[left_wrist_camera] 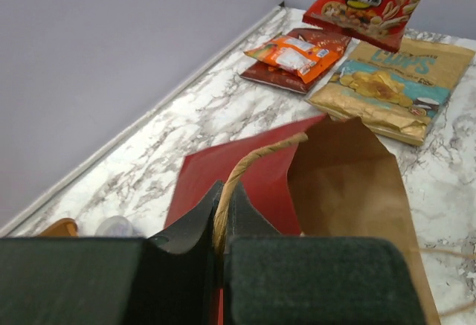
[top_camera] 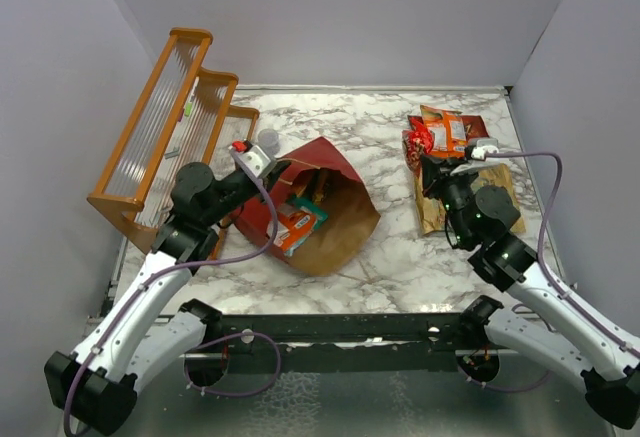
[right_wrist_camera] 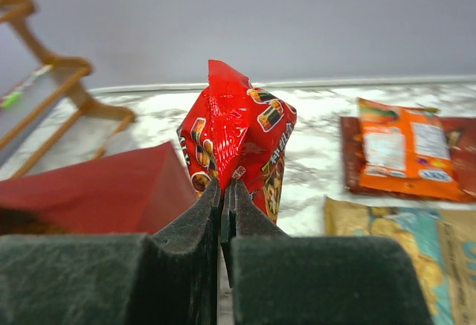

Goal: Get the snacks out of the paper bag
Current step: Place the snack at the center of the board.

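The paper bag [top_camera: 335, 197] lies on its side at the table's middle left, dark red outside, brown inside. An orange packet and a teal packet [top_camera: 297, 223] show in its mouth. My left gripper [top_camera: 274, 169] is shut on the bag's twine handle [left_wrist_camera: 256, 158]. My right gripper [top_camera: 427, 160] is shut on the small red packet [right_wrist_camera: 238, 132] and holds it above the table at the right. An orange packet [top_camera: 452, 130] lies on the dark red Doritos bag [top_camera: 482, 127]. The large chip bag [top_camera: 502, 189] lies beside them, partly under my right arm.
The orange wooden rack [top_camera: 170, 127] stands at the far left, close behind my left arm. A small clear object [top_camera: 268, 140] sits between rack and bag. Grey walls close in the table at back and sides.
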